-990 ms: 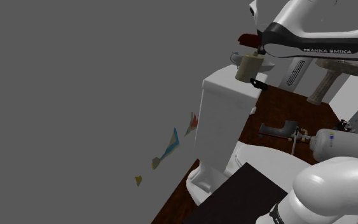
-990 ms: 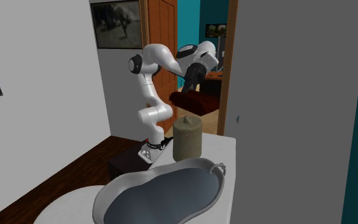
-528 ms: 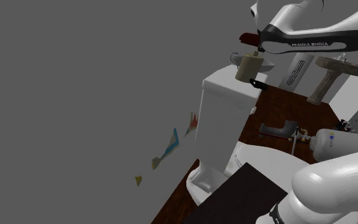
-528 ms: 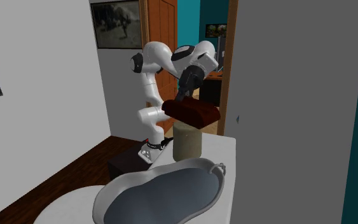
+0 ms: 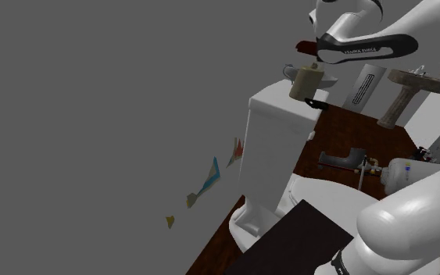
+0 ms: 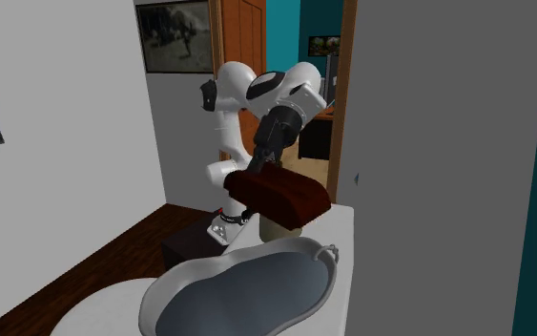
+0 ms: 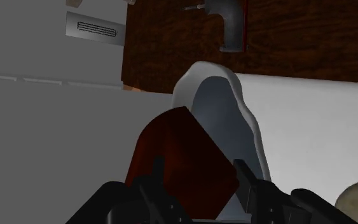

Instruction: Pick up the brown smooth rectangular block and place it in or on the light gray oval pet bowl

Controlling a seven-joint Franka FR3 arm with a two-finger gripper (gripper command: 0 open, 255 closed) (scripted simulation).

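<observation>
Brown block point(image 6: 280, 196) in pincer point(image 7: 199, 178), over gray bowl point(image 6: 247, 291).

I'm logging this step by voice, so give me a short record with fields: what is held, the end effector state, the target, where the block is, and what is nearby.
held: dark reddish-brown smooth rectangular block
end effector: shut on the block, fingers clasping two sides
target: light gray oval pet bowl, resting on the white surface
block position: in the air, not yet in the bowl
nearby: beige cylinder standing beside the bowl
</observation>
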